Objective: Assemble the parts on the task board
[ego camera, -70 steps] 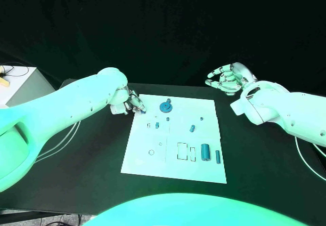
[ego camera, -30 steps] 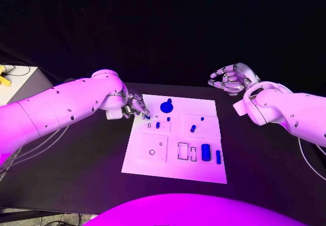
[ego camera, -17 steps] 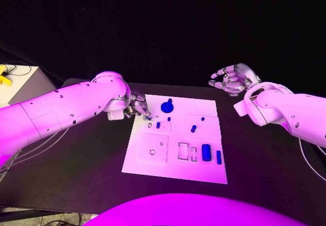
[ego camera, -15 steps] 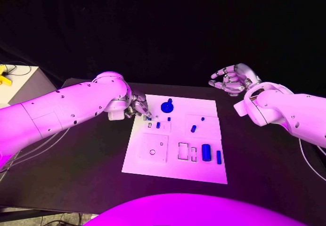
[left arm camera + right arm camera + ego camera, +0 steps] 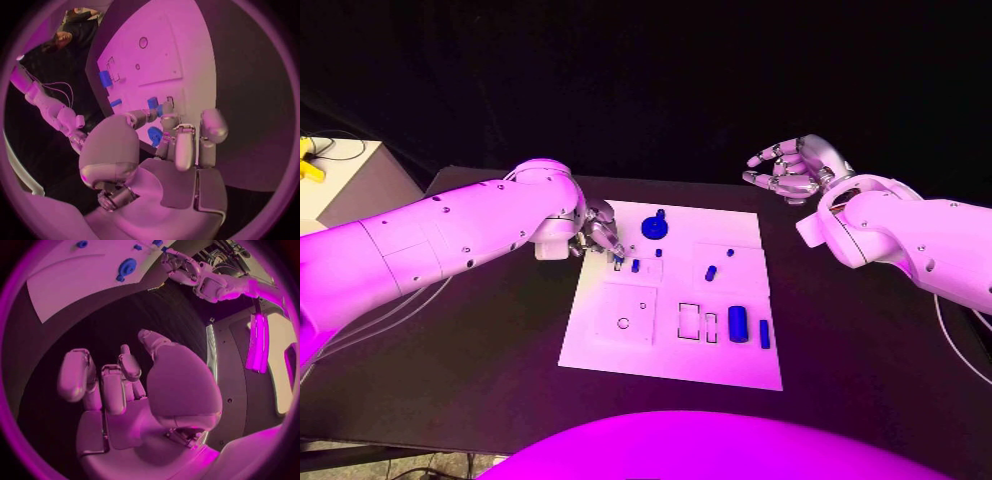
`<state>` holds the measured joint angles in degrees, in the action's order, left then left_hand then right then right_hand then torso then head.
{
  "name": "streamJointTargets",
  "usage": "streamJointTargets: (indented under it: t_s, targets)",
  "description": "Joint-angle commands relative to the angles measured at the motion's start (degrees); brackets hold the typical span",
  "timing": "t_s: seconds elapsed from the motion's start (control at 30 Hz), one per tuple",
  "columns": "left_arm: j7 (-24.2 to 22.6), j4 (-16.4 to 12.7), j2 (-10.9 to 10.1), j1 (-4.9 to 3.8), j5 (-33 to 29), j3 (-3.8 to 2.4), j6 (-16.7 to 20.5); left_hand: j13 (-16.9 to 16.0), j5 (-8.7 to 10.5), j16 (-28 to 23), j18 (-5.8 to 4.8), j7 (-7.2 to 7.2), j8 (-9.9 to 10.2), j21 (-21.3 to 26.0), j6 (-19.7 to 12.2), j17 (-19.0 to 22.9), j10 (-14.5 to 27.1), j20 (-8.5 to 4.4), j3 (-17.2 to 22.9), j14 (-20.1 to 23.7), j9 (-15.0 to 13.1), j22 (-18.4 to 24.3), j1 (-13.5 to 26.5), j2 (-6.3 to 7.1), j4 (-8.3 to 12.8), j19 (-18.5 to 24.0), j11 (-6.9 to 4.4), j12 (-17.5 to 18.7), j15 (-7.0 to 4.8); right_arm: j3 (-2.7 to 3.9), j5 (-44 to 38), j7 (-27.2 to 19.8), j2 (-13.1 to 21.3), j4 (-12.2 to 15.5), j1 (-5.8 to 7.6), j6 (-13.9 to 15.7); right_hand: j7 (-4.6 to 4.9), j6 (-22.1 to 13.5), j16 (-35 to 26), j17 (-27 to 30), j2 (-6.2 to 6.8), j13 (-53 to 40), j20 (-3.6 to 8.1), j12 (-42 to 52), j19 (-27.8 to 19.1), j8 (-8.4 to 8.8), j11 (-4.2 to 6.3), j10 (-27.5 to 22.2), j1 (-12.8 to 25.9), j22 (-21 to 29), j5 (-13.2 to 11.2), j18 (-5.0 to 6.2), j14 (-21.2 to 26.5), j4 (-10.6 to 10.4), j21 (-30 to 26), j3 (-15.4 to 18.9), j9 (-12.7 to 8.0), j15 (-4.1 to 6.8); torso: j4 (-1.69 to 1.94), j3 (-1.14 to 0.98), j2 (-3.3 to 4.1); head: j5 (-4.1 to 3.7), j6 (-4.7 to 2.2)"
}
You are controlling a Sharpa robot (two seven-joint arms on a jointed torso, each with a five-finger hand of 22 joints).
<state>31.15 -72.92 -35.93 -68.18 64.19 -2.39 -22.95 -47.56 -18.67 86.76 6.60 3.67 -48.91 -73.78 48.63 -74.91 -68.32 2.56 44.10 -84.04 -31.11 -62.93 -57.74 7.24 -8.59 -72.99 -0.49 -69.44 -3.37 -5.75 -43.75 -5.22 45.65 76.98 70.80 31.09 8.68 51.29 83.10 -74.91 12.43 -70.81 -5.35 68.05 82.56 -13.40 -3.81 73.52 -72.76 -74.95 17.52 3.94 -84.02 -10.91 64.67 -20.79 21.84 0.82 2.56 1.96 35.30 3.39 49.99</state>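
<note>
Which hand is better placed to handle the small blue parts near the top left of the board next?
Left. The left hand is over the task board's far left corner, fingertips beside the small blue parts. The right hand is raised beyond the board's far right corner, holding nothing.

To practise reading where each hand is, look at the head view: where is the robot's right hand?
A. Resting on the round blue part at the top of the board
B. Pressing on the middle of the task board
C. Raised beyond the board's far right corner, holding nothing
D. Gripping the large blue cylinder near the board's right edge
C: the right hand hangs past the far right corner of the task board, fingers curled, with nothing in it.
</note>
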Motion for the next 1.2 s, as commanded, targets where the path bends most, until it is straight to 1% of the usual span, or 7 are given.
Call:
streamJointTargets:
  t_s: [0.03,0.2,0.37,0.6,0.9,1.2]
  targets:
    - [0.0,0.0,0.2,0.02,2.4,0.11,-0.8,0.1,-0.33,0.3,-0.40,-0.08,0.3,-0.3,0.4,-8.7,-0.4,0.08,12.6,-4.0,-0.1,0.1,-0.2,-0.64,12.9,-0.2,-0.11,0.0,-0.46,0.02,-0.1,-0.7,0.0,0.0,-0.02,-0.3,0.06,-0.4,-0.1,-4.9,-0.22,0.1,0.08,0.0,0.0,-0.32,-0.02,0.1,-0.3,-4.1,0.3,0.83,-2.6,-0.3,-0.4,-0.1,0.0,-0.35,0.04,-0.02,-0.01,-0.12,0.01]
    - [-0.1,0.0,0.3,0.16,3.7,0.29,-0.7,0.0,-0.39,0.3,-0.41,-0.09,0.4,-0.3,0.5,-8.8,-0.4,0.07,12.6,-4.1,-0.1,0.0,-0.1,-0.65,12.9,-0.3,-0.11,0.0,-0.47,0.02,-0.1,-1.0,0.0,0.0,-0.02,-0.2,0.06,-0.4,-0.1,-4.9,-0.21,0.0,0.08,0.1,0.1,-0.35,-0.02,0.1,-0.3,-4.1,0.3,0.80,-2.6,-0.3,-0.3,-0.1,0.1,-0.34,0.04,0.00,0.01,-0.22,0.01]
    - [-0.2,0.0,0.4,0.32,4.3,0.36,-0.6,0.0,-0.39,0.3,-0.40,-0.09,0.4,-0.3,0.5,-8.8,-0.4,0.07,12.6,-4.0,-0.1,0.0,-0.1,-0.65,12.9,-0.2,-0.12,0.0,-0.47,0.02,0.3,-1.3,0.0,0.0,-0.02,-0.5,0.06,-0.4,-0.1,-4.9,-0.21,0.0,0.08,0.1,0.1,-0.35,-0.02,0.1,-0.3,-4.1,0.3,0.80,-2.6,-0.3,-0.3,-0.1,0.1,-0.34,0.07,0.01,-0.01,-0.14,0.01]
    - [-0.2,0.0,0.3,0.52,5.2,0.41,-0.7,0.1,-0.41,0.3,-0.38,-0.09,0.4,-0.3,0.5,-8.7,-0.4,0.06,12.6,-4.0,-0.1,0.1,-0.1,-0.66,12.9,-0.2,-0.12,0.1,-0.47,0.02,0.4,-1.5,-0.1,0.0,-0.03,-0.7,0.06,-0.4,-0.1,-4.9,-0.19,0.0,0.09,0.1,0.1,-0.37,-0.01,0.1,-0.3,-4.1,0.3,0.80,-2.6,-0.3,-0.2,-0.1,0.1,-0.34,0.07,-0.01,-0.01,-0.02,0.01]
    - [-0.3,-0.1,0.3,1.14,5.6,0.41,-0.6,0.2,-0.46,0.2,-0.39,-0.09,0.5,-0.3,0.5,-8.7,-0.4,0.05,12.6,-4.0,-0.1,0.1,-0.1,-0.68,12.9,-0.2,-0.12,0.1,-0.48,0.02,0.4,-1.6,-0.1,0.0,-0.03,-0.8,0.06,-0.4,-0.1,-4.9,-0.19,0.0,0.09,0.1,0.1,-0.37,-0.01,0.1,-0.3,-4.1,0.3,0.80,-2.6,-0.3,-0.2,-0.1,0.1,-0.34,0.04,0.01,-0.02,-0.15,0.01]
    - [-0.5,-0.4,0.3,1.33,5.7,0.39,-0.8,0.3,-0.47,0.1,-0.39,-0.09,0.5,-0.3,0.5,-8.5,-0.3,0.04,12.6,-4.0,-0.1,0.2,0.0,-0.69,13.0,-0.2,-0.13,0.2,-0.49,0.02,0.4,-1.5,-0.1,0.0,-0.03,-0.9,0.06,-0.4,-0.1,-4.9,-0.19,0.0,0.09,0.1,0.1,-0.37,-0.01,0.1,-0.3,-4.1,0.3,0.80,-2.6,-0.3,-0.2,-0.1,0.1,-0.34,0.00,-0.03,-0.01,-0.04,0.01]
